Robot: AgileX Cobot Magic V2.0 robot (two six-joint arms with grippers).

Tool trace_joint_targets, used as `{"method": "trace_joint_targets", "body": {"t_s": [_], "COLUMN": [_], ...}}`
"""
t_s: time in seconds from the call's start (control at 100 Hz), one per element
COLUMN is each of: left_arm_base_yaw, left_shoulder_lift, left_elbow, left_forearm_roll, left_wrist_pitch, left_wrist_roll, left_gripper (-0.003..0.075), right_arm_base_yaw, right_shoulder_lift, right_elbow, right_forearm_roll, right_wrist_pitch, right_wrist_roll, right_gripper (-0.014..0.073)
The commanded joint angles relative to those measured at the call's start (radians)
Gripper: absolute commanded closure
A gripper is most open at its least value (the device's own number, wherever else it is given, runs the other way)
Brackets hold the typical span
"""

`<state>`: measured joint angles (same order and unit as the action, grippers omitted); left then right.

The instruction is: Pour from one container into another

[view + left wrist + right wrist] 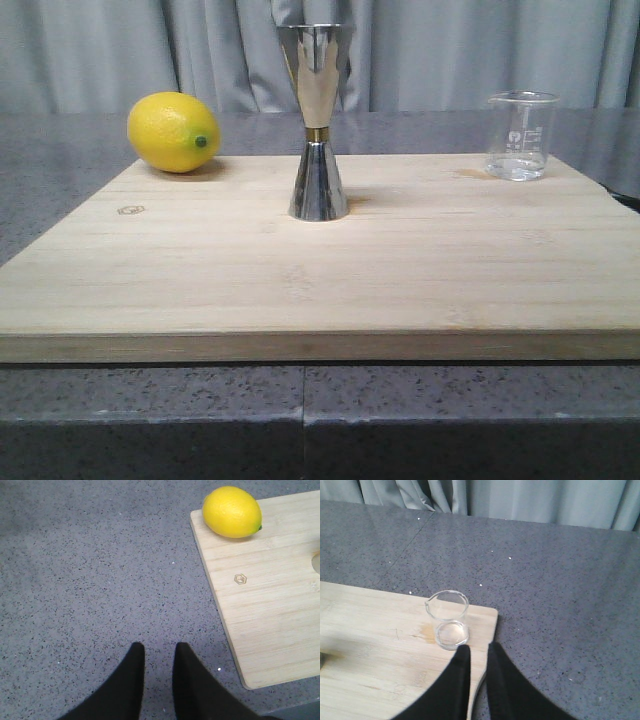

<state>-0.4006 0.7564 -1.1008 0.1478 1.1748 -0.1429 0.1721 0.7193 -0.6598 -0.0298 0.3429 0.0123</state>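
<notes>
So far nothing of the pouring is done, as far as the pictures show, and the whole task is still ahead. The grey speckled counter [90, 570] carries the wooden board [320, 270], and all three things stand on this board untouched. The steel jigger [318, 125] stands upright in the middle of the board, well apart from both grippers; each wrist camera shows only a sliver of it. The lemon [232, 511] lies at a far corner of the board, ahead of the left gripper [159, 660] and off to one side, and it plays no part in the task. The glass beaker [448, 619] stands upright near the board's other far corner, just ahead of the right gripper [478, 662] and a little to one side of its line, near but not touching. It looks nearly empty; if any clear liquid is at its bottom, I cannot tell it for sure. The right gripper holds nothing, and its two fingers leave only a narrow gap between them, too narrow for the beaker, I judge. The left gripper also holds nothing, its fingers a little parted, and it hangs over bare counter beside the board. What is left, in my judgement: to spread the right fingers, to grasp the beaker, to carry it to the jigger, and to tip it over the upper cup.
</notes>
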Motion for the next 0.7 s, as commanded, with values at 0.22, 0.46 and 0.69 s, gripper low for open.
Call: {"method": "trace_joint_targets", "body": {"t_s": [0.22,0.46,0.69], "left_arm_base_yaw": [-0.008,-0.008,-0.008], "left_shoulder_lift": [-0.002,-0.002,-0.002], "left_elbow": [-0.024,-0.024,-0.024], "left_forearm_roll": [0.002,0.002,0.002], "left_wrist_pitch": [-0.054,-0.054,-0.054], "left_wrist_roll": [-0.013,-0.013,-0.013], "left_gripper": [0.0739,0.0739,0.0739], "right_arm_base_yaw": [0.001,0.001,0.001], "right_shoulder_lift": [-0.006,-0.006,-0.006], "right_elbow": [-0.026,-0.026,-0.026], "right_forearm_roll": [-0.007,-0.007,-0.007], "right_wrist_pitch": [-0.074,-0.034,-0.034], "right_wrist_roll": [-0.005,-0.005,-0.005], "right_gripper": [0.065,0.065,0.065]}}
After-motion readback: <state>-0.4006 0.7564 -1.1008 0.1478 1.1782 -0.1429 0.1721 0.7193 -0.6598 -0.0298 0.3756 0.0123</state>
